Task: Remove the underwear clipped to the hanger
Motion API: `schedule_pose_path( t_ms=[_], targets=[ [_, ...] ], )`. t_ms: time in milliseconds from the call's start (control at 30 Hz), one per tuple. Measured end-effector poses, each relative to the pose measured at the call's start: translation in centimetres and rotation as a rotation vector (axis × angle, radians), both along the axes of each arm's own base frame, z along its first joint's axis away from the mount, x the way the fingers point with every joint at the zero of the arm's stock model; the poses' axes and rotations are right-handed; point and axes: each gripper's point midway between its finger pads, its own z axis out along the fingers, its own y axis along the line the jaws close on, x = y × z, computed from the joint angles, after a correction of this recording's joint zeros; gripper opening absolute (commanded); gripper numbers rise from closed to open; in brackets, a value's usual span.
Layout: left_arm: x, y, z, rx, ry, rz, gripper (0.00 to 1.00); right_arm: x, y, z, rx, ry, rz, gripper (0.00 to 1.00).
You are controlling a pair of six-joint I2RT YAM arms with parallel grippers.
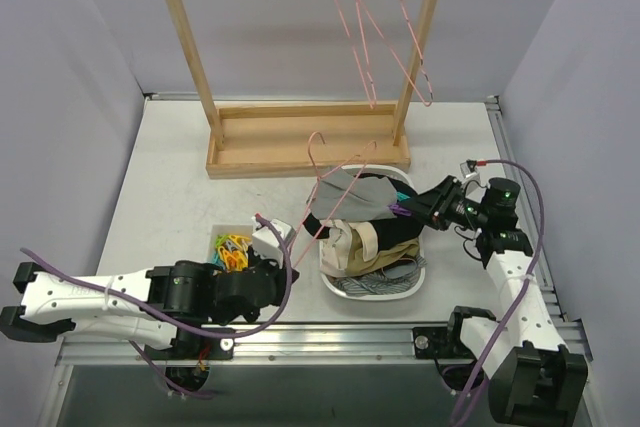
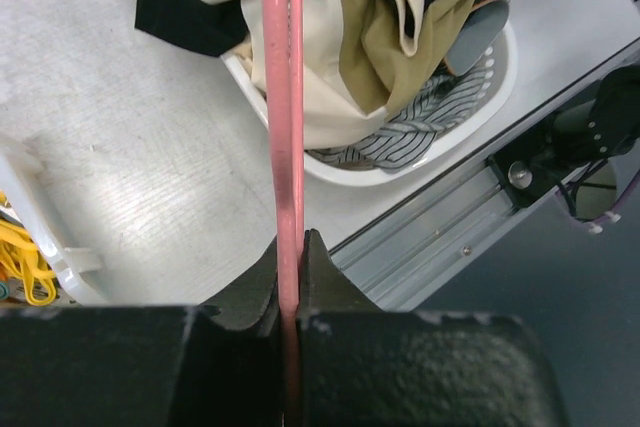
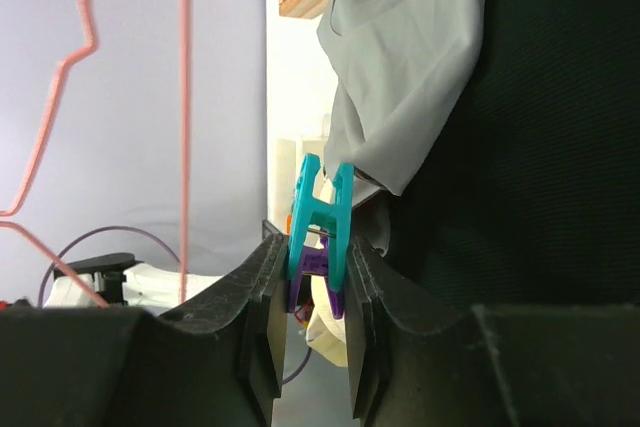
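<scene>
My left gripper is shut on the lower wire of a pink hanger, which rises over the white basket; the wire runs up from between the jaws of the left gripper. The grey underwear is off that hanger. My right gripper is shut on a teal clip with a purple clip behind it, at the edge of the grey cloth. The olive-green and cream underwear and a black-and-white striped piece lie in the basket.
A wooden rack stands at the back with spare pink hangers on its right side. A small white tray of coloured clips sits left of the basket. Black cloth fills the right of the right wrist view.
</scene>
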Motion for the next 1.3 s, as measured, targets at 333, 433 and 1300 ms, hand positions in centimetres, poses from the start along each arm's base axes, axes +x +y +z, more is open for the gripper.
schedule_pose_path(
  t_ms=[333,433,1300],
  targets=[
    [0.4,-0.6,2.0,-0.011,-0.033,-0.001,0.03,0.5,-2.9,1.1,-0.29,-0.032,-0.085,0.0],
    [0.4,-0.4,1.9,0.003,-0.037,-0.002,0.02,-0.3,-3.1,1.0,-0.332,-0.035,-0.078,0.0],
    [5.4,12.8,11.3,-0.264,-0.206,0.349,0.02,-6.7,24.2,0.8,-0.513,-0.334,0.558,0.0]
  ],
)
